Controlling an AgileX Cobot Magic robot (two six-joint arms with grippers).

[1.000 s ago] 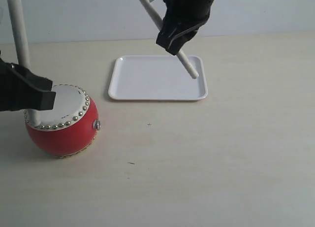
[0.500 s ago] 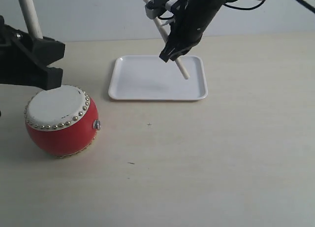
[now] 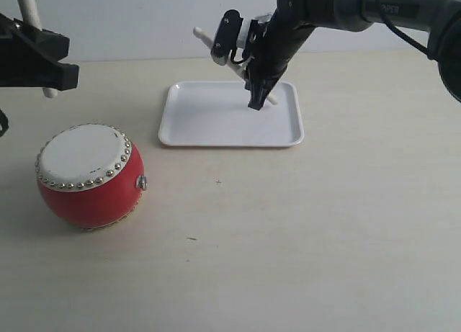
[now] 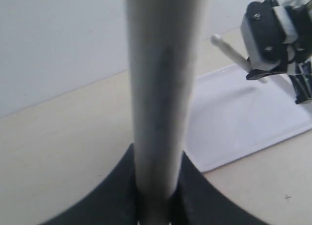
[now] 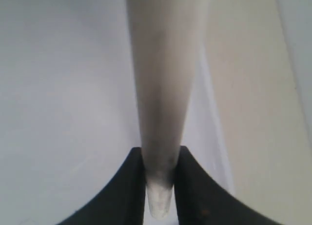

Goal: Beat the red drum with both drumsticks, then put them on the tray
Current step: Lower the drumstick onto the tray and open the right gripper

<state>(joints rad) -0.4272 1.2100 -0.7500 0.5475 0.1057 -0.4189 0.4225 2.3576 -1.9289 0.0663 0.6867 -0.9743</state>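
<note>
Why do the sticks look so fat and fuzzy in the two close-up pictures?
Left wrist view: the left stick fills the lens, blurred; the tray beyond is sharper. Right wrist view: the right stick is equally blurred. Exterior view: sharp, soft shadow beside the drum.

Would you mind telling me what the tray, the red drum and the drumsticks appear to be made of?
The tray looks like white plastic: smooth, glossy, moulded rim. The red drum seems lacquered wood or plastic, its shell shiny, with steel-like studs and a matte cream skin. The drumsticks look like pale, matte wood, though no grain shows.
</note>
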